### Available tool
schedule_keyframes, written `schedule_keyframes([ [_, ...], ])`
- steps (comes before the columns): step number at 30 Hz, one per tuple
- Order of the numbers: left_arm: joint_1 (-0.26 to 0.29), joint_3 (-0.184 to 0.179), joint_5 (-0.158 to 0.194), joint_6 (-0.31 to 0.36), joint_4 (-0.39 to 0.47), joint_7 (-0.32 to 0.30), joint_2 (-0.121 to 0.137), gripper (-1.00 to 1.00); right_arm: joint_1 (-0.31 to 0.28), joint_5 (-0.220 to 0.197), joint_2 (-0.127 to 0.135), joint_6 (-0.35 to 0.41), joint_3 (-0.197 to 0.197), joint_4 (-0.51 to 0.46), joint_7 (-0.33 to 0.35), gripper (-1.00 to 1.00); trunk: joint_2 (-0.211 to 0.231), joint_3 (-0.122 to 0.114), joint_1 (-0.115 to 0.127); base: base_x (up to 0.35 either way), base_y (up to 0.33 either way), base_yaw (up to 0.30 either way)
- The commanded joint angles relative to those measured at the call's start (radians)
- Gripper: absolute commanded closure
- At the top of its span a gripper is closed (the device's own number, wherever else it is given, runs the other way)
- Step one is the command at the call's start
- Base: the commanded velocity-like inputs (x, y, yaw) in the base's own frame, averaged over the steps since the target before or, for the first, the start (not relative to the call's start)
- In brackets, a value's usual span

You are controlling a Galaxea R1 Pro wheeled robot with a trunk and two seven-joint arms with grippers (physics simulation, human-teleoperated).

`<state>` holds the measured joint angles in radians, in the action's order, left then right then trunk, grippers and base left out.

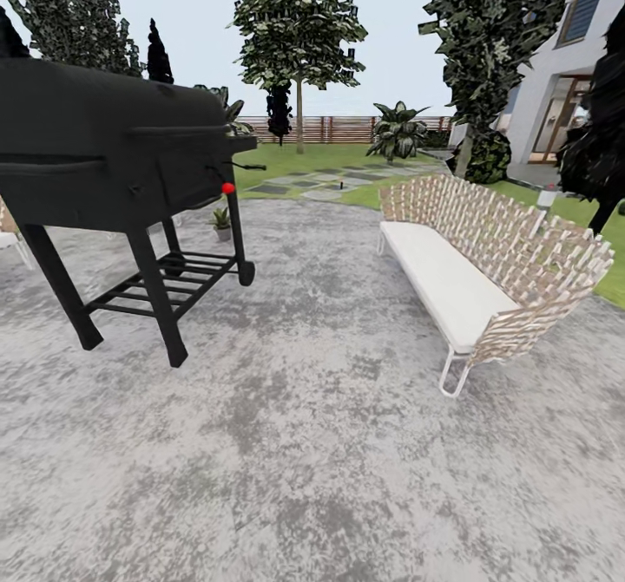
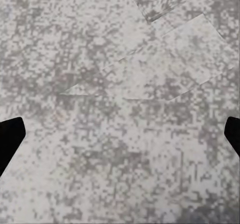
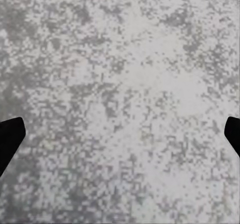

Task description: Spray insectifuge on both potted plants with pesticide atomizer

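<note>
1. The patio (image 1: 312, 443) was the largest surface: mottled grey paving, flat, running from the near foreground back to a curved edge against the lawn (image 1: 295, 161). Between grill and sofa lay a wide open lane of bare paving leading toward that edge.
2. One black grill (image 1: 113, 148) stood at the left on angled legs with a slatted lower shelf and a small wheel; barrel-shaped, matte, with a red knob at its far right end. It bounded the lane on that side.
3. One sofa (image 1: 486, 261) stood at the right: pale woven lattice back, white cushion, thin white wire legs. It bounded the lane's other side, with lawn directly behind it.
4. Beyond the patio, grey and white stepping stones (image 1: 317, 185) crossed the lawn toward a brown slatted fence (image 1: 347, 128). A white building (image 1: 564, 88) stood at the far right.
5. One potted plant (image 1: 222, 220) was visible, a small green rosette in a pale pot, on the paving just beyond the grill's wheel. The pesticide atomizer could not be made out.
6. The left gripper (image 2: 120, 134), in its wrist view, pointed down at paving with faint slab seams; its two dark fingertips (image 2: 10, 136) stood wide apart, nothing between them.
7. The right gripper (image 3: 120, 134), in its wrist view, likewise stood spread over speckled paving, holding nothing.
</note>
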<state>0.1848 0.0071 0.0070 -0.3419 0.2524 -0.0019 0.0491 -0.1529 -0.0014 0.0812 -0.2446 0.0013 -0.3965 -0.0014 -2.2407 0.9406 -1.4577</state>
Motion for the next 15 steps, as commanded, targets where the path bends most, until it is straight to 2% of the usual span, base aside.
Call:
schedule_keyframes([
  [1, 0.001, 0.001, 0.001, -0.003, -0.001, -0.001, -0.001, -1.00, 0.000, 0.000, 0.000, -0.003, 0.000, 0.001, 0.001, -1.00, 0.000, 0.001, 0.000, 0.337, 0.000, 0.000],
  [15, 0.001, 0.000, 0.002, -0.003, -0.001, -0.001, -0.001, -1.00, 0.000, 0.000, 0.000, -0.002, 0.000, 0.005, 0.004, -1.00, 0.000, 0.001, 0.000, 0.337, 0.000, 0.000],
])
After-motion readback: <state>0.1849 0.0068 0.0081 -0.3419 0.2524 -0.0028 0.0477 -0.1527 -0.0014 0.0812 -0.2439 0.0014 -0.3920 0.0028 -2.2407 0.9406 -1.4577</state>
